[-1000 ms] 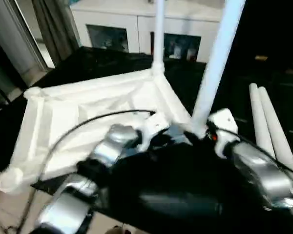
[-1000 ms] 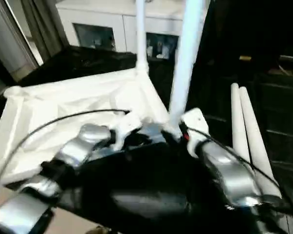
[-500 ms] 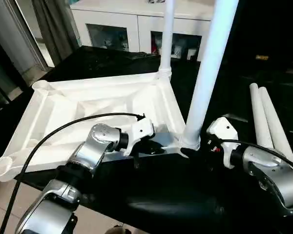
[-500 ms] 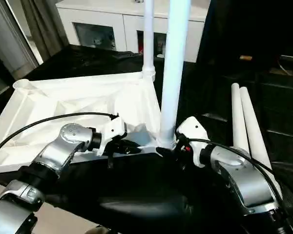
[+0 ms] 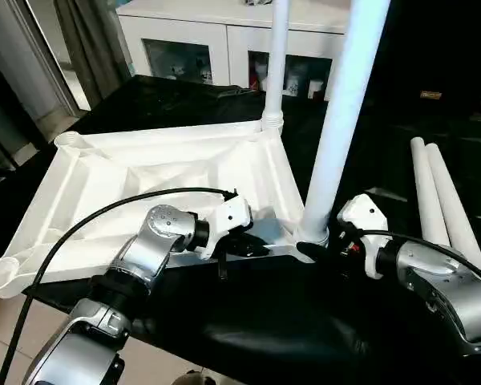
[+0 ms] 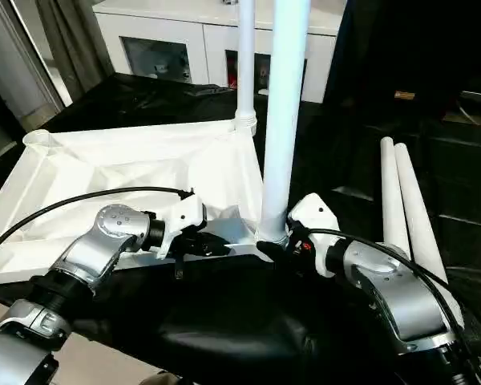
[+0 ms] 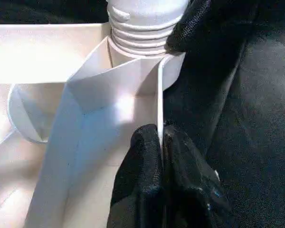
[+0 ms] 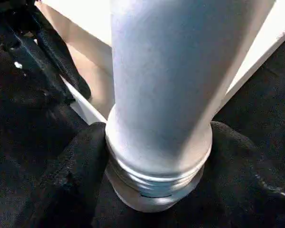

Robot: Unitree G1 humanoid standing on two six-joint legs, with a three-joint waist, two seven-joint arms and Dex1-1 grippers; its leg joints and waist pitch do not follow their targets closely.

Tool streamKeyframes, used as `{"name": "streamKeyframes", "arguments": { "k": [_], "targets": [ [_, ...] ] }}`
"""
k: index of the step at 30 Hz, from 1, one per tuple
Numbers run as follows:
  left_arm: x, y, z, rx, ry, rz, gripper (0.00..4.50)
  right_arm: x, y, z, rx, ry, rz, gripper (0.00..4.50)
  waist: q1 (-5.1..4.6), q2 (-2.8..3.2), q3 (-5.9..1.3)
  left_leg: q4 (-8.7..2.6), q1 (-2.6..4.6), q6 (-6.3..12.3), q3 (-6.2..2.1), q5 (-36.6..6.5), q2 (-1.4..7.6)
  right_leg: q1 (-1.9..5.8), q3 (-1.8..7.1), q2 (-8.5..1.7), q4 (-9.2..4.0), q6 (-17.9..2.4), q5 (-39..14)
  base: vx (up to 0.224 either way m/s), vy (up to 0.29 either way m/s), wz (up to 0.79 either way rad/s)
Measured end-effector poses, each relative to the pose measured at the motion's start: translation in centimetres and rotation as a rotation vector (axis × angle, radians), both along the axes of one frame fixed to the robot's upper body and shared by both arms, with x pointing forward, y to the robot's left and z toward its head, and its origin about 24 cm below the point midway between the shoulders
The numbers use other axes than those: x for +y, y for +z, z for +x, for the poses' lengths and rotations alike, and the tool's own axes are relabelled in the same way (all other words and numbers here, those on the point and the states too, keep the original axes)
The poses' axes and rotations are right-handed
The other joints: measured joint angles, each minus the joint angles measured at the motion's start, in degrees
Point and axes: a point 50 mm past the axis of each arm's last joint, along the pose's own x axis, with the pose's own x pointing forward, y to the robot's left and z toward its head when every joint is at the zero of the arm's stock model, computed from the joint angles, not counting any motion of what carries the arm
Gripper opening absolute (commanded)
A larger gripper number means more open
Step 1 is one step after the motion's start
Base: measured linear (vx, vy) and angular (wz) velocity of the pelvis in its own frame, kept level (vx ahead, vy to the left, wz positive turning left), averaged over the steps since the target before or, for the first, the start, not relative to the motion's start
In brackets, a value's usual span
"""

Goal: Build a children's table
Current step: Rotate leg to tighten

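Observation:
The children's table lies upside down on the black surface, its white ribbed underside (image 5: 144, 172) facing up. One leg (image 5: 276, 56) stands in the far corner socket. A second leg (image 5: 341, 112) stands upright in the near right socket. My right gripper (image 8: 159, 161) is shut on this leg's threaded base, a black finger (image 8: 73, 171) pressed on each side. My left gripper (image 7: 161, 135) is shut on the top's thin rim wall (image 7: 159, 95) just beside that socket. Two loose legs (image 5: 437, 192) lie side by side to the right.
A white cabinet (image 5: 216, 36) with glass fronts stands behind the black worktable (image 5: 224, 321). A cable (image 5: 104, 212) arcs over my left forearm. Bare floor (image 5: 0, 321) shows past the table's near left edge, where a corner socket (image 5: 0, 277) overhangs.
The head view has steadied and shifted slightly. My right gripper's fingers have closed in onto the near leg's base. The left gripper keeps its pinch on the rim.

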Motion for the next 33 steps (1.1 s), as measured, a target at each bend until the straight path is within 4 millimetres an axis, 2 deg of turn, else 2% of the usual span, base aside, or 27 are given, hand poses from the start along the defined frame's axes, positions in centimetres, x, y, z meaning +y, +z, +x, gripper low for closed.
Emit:
{"name": "streamKeyframes", "arguments": {
  "k": [8,12,15,19,26,28,33],
  "targets": [
    [-0.1,-0.1,0.2,-0.003,0.054,0.001,0.0,0.5,-0.7,0.4,0.003,-0.087,0.067,2.76,-0.3,-0.05,-0.02,0.07,0.02,0.0,0.01,0.0,0.01,0.0,0.0,0.0,0.06,0.0,0.0,0.0,0.0,0.0],
    [-1.7,-0.2,1.3,-0.019,0.171,-0.008,0.0,0.7,-1.4,1.6,-0.018,-0.301,0.134,2.76,-0.36,-0.1,0.0,0.27,0.03,0.0,0.01,0.0,0.01,0.01,0.03,0.0,0.17,-0.1,0.1,0.0,0.0,0.0],
    [-3.8,-0.2,2.2,-0.018,0.297,-0.012,0.0,1.3,-1.9,3.2,-0.033,-0.539,0.194,2.75,-0.51,-0.09,0.0,0.37,0.03,-0.01,0.01,0.0,0.0,-0.01,0.07,0.0,0.23,-0.1,0.1,0.0,0.0,0.0],
    [-6.7,-0.2,2.6,0.003,0.429,-0.035,0.0,1.7,-2.2,4.8,-0.048,-0.751,0.245,2.75,-0.29,-0.02,-0.07,0.29,0.02,0.0,0.02,0.0,-0.03,0.01,0.08,-0.01,0.18,-0.1,0.1,0.0,0.0,0.0],
    [-7.9,-0.1,2.8,-0.01,0.477,-0.039,0.0,2.8,-2.4,5.7,-0.106,-0.825,0.222,2.75,-0.24,0.05,-0.11,0.27,0.01,0.01,0.02,0.0,-0.06,0.02,0.08,-0.04,0.15,-0.1,0.0,0.0,0.0,0.0],
    [-7.8,-0.1,2.9,-0.018,0.471,-0.036,0.0,2.8,-2.4,5.7,-0.112,-0.819,0.223,3.31,-0.24,0.06,-0.1,0.25,0.0,0.01,0.02,0.0,-0.06,0.01,0.07,-0.04,0.14,-0.1,0.0,0.0,0.0,0.0],
    [-6.3,-0.1,3.2,-0.051,0.45,-0.032,0.0,3.0,-2.5,5.3,-0.142,-0.688,0.191,3.8,-0.74,0.08,-0.08,0.09,0.02,0.01,0.01,0.0,0.0,-0.07,0.0,0.01,0.15,-0.1,0.0,0.0,0.0,0.0]
  ]
}}
